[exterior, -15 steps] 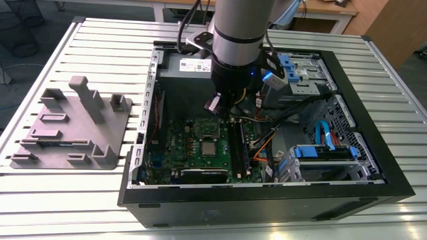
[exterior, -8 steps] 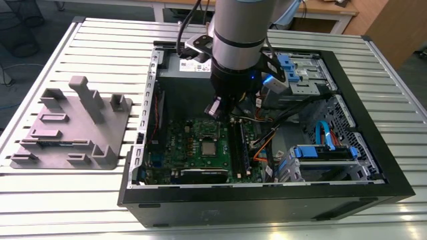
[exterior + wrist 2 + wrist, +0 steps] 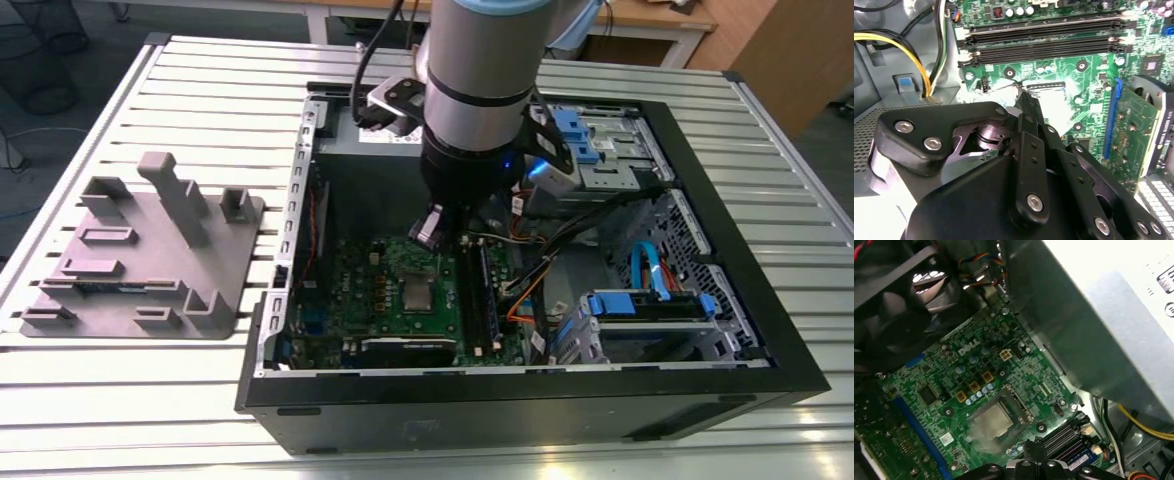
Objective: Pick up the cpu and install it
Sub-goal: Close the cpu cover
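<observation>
The cpu (image 3: 990,421), a small flat silvery-grey square, lies in the socket on the green motherboard (image 3: 954,385) inside the open computer case. It also shows in the exterior view as a pale square (image 3: 418,293) in the middle of the board. My gripper (image 3: 430,232) hangs a little above the board, beside the socket on its far side. In the second wrist view the black fingers (image 3: 1026,112) meet in one narrow tip (image 3: 1023,95) just short of the bright socket area (image 3: 1051,102). Nothing shows between them. The linkage hides part of the socket.
A grey plastic tray (image 3: 147,250) with upright posts stands on the slatted table at the exterior view's left. Black memory slots (image 3: 1044,37), yellow and black cables (image 3: 914,50), a blue-edged card (image 3: 1139,130) and the silver power supply box (image 3: 1094,315) crowd around the socket.
</observation>
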You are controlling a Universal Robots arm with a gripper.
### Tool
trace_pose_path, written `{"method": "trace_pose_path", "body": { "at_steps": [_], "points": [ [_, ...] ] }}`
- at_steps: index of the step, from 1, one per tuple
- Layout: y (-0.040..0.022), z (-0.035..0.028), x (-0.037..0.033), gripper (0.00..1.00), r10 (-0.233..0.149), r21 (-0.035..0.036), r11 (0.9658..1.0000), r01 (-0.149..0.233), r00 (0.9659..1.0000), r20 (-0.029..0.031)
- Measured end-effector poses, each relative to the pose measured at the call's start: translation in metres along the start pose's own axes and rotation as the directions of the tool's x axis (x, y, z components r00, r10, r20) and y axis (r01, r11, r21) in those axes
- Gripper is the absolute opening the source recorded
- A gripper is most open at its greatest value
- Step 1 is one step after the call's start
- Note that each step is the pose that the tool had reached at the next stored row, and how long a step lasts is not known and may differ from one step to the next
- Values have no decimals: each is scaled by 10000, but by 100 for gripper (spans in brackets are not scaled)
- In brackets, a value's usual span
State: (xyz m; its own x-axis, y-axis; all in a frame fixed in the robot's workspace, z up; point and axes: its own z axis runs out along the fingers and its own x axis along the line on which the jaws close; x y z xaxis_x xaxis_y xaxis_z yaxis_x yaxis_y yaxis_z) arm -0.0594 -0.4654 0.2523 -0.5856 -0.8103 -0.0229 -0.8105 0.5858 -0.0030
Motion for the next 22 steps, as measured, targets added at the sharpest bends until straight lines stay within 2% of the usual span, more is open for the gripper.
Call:
{"method": "trace_pose_path", "body": {
  "at_steps": [3,5,22],
  "points": [
    [-8,0,12,11,-6,0,10000,6,10000,0],
    [-34,-1,46,11,-7,0,10000,7,10000,0],
    [-49,-1,68,11,-7,-3,10000,7,10000,4]
  ]
}}
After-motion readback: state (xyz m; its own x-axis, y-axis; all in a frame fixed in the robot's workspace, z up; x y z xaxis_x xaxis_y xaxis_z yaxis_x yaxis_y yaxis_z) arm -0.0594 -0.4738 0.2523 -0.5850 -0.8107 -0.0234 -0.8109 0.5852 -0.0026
